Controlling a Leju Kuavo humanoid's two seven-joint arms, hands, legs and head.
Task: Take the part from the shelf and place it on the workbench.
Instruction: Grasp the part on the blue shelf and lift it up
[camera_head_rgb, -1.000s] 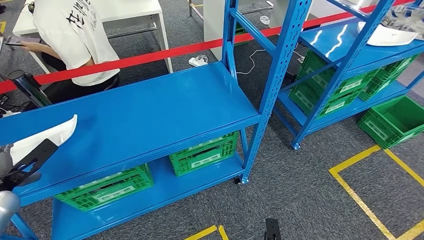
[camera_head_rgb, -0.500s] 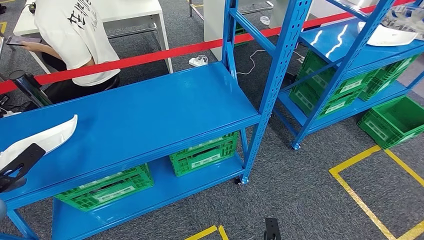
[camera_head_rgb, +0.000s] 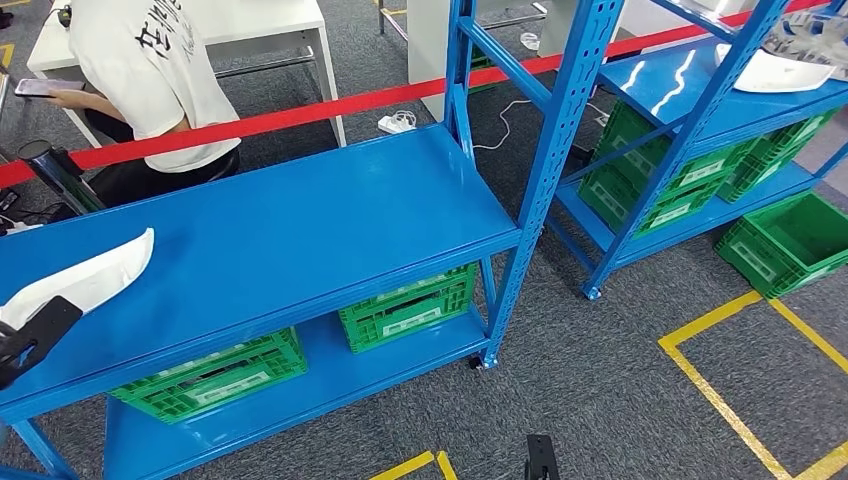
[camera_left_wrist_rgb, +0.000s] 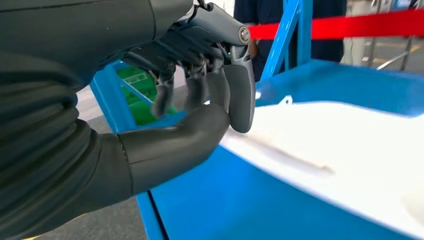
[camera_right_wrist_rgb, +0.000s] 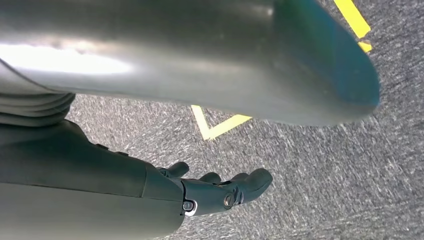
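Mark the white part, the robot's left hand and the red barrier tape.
white part (camera_head_rgb: 95, 275): head view, its middle.
left hand (camera_left_wrist_rgb: 200, 107): left wrist view, between thumb and fingers.
red barrier tape (camera_head_rgb: 300, 113): head view, mid-span.

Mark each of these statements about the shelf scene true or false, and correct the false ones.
1. The white part lies on the blue shelf. True.
2. The left hand has lifted the part clear of the shelf. False: the part rests on the shelf, with the fingers curled at its edge.
3. The right hand holds a crate. False: it holds nothing and hangs over the carpet.
4. Green crates sit on the shelf's lower level. True.
5. A red tape runs behind the shelf. True.
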